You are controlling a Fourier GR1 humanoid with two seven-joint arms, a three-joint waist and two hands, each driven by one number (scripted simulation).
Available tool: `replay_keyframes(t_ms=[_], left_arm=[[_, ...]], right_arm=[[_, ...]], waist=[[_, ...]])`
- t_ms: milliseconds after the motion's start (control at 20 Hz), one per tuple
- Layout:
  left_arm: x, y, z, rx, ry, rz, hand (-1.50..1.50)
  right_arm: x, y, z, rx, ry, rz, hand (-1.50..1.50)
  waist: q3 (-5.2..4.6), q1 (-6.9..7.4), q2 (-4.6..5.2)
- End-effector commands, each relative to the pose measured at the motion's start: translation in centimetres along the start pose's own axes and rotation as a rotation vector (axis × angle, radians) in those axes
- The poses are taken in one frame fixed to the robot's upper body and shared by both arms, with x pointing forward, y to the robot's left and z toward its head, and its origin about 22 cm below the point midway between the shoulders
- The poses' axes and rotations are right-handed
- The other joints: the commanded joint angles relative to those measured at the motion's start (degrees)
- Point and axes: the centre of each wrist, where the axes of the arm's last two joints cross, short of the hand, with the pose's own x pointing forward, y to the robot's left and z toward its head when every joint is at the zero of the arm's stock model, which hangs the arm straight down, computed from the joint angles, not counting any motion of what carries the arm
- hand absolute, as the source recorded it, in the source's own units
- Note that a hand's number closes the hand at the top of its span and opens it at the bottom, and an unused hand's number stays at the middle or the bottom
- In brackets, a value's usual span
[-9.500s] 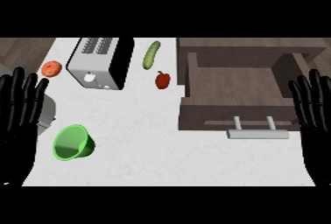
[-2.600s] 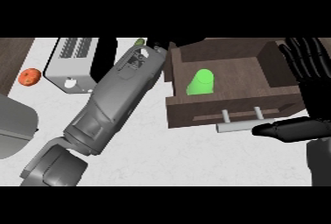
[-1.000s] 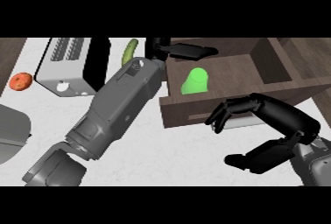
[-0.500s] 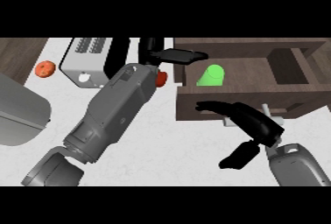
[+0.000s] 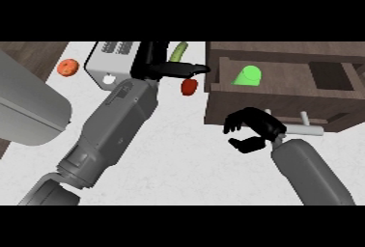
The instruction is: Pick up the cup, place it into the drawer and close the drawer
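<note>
The green cup [image 5: 248, 76] lies inside the open wooden drawer [image 5: 285, 99], near its left wall. My left hand [image 5: 162, 69] hovers just left of the drawer, open, with its fingers pointing right toward the drawer's corner and holding nothing. My right hand [image 5: 251, 129] is at the drawer's front panel with its fingers curled, beside the left end of the pale handle [image 5: 305, 127]. Nothing shows inside its curl.
A red pepper [image 5: 189, 87] lies below my left hand, close to the drawer's left side. A toaster [image 5: 108, 61], a cucumber [image 5: 178, 50] and a tomato [image 5: 68, 67] stand at the back left. A large grey object [image 5: 28, 108] fills the left edge.
My right hand has risen to the drawer's front and curled its fingers. My left hand has moved left from over the drawer's left corner, empty. The cup remains in the drawer.
</note>
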Motion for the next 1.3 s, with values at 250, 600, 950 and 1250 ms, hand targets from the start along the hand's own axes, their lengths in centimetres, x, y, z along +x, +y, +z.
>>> replay_keyframes(t_ms=[250, 600, 950, 1250], left_arm=[[0.1, 3.1, 1.6, -0.036, -0.004, 0.046, -1.5], [-0.2, 5.4, 2.9, -0.044, 0.025, 0.05, -1.5], [0.2, 7.2, 3.3, -0.068, 0.012, 0.039, -1.5], [0.5, 7.7, 3.3, -0.085, 0.03, 0.047, -1.5]], right_arm=[[-3.4, -6.1, -1.6, -0.235, -0.017, -0.051, 1.5], [-3.1, -13.7, -0.2, -0.428, -0.002, -0.092, 1.5], [-2.8, -16.3, 0.9, -0.462, 0.0, -0.145, 1.5], [-2.7, -17.6, 2.1, -0.478, -0.039, -0.171, 1.5]], waist=[[0.16, 3.74, 0.66], [0.18, 5.94, 1.42], [0.11, 7.68, 2.18], [0.13, 8.5, 2.32]])
